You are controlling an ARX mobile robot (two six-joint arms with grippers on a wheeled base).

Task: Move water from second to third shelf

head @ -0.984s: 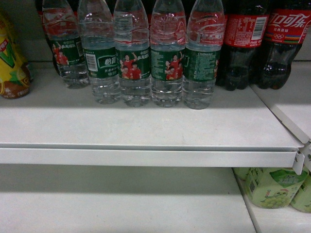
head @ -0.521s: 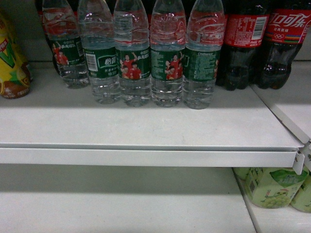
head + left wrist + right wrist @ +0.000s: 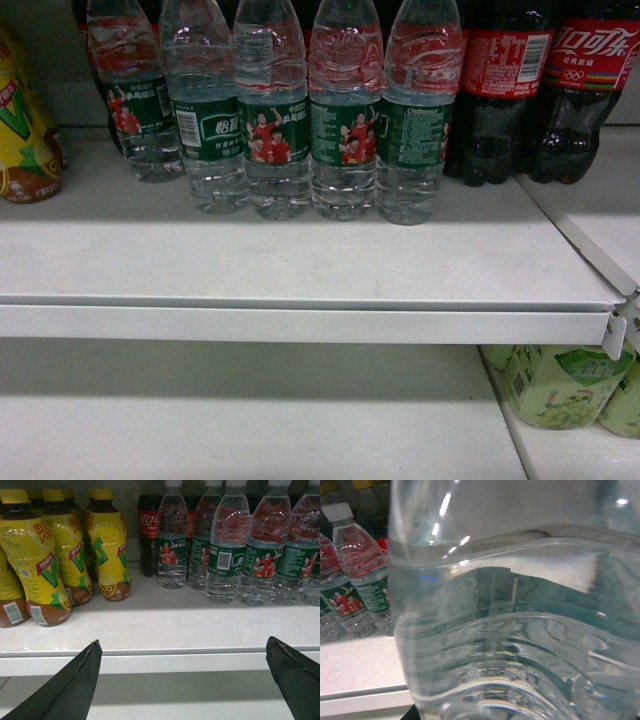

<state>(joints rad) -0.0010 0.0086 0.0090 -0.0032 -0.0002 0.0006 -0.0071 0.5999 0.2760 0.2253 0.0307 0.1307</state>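
White shelf under water bottles, colas rightward.

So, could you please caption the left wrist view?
Open left gripper facing water bottles and yellow tea bottles.

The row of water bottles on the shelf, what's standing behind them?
In the left wrist view a dark cola bottle with a red label stands behind the water bottles, and two more water bottles sit in a back row. Anything further back is hidden by the bottles in front.
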